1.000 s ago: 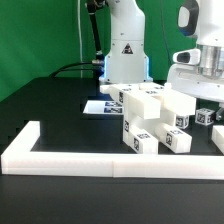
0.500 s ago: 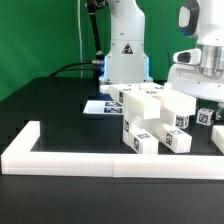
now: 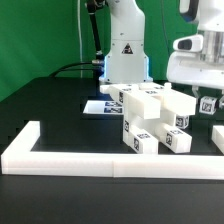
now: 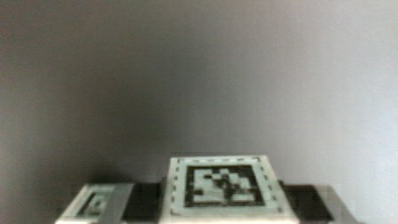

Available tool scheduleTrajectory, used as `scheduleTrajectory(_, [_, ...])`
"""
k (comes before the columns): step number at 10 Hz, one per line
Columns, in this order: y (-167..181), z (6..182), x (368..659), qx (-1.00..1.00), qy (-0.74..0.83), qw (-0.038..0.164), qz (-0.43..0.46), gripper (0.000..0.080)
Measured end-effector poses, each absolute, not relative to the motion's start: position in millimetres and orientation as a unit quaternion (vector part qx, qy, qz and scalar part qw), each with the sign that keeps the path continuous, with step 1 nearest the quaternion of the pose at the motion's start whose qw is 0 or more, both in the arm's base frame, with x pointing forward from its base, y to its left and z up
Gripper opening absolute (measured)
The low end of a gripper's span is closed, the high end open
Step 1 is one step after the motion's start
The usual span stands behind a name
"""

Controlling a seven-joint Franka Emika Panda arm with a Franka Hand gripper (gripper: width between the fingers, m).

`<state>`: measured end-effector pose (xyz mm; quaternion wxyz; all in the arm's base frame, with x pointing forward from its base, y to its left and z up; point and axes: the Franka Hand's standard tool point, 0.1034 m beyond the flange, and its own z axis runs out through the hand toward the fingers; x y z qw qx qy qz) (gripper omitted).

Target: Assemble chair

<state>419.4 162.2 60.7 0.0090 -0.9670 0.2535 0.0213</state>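
Note:
The partly built chair (image 3: pixel 150 120), a cluster of chunky white blocks with black-and-white tags, stands mid-table in the exterior view. My gripper (image 3: pixel 208 100) hangs above the table at the exterior view's right, beside the chair, shut on a small white tagged block (image 3: pixel 209 104). In the wrist view the same block (image 4: pixel 222 185) sits between my dark fingers (image 4: pixel 315 200), its tag facing the camera, with my gripper (image 4: pixel 222 208) closed on its sides. Another tagged white piece (image 4: pixel 98 203) shows blurred just beside it.
A long low white border wall (image 3: pixel 90 160) runs along the table's front and turns back at both ends. The marker board (image 3: pixel 98 107) lies flat behind the chair, before the arm's white base (image 3: pixel 125 55). Green backdrop behind.
My gripper has risen with the small tagged block in it, lifting it off the table at the exterior view's right. The chair cluster has not moved.

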Motion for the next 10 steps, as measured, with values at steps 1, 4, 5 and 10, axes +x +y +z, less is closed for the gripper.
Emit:
scheduleTrajectory(1, [158.9, 73.8, 422.8, -0.967, 0.253, 0.014, 0.03, 0.0287])
scheduleTrajectory(4, [157.2, 89.5, 435.3, -0.967, 0.252, 0.016, 0.038, 0.0288])
scheduleTrajectory(5, [156.9, 89.2, 434.8, -0.967, 0.252, 0.015, 0.039, 0.0288])
scheduleTrajectory(10, [121.4, 130.1, 469.3, -0.985, 0.162, 0.012, 0.056, 0.0288])
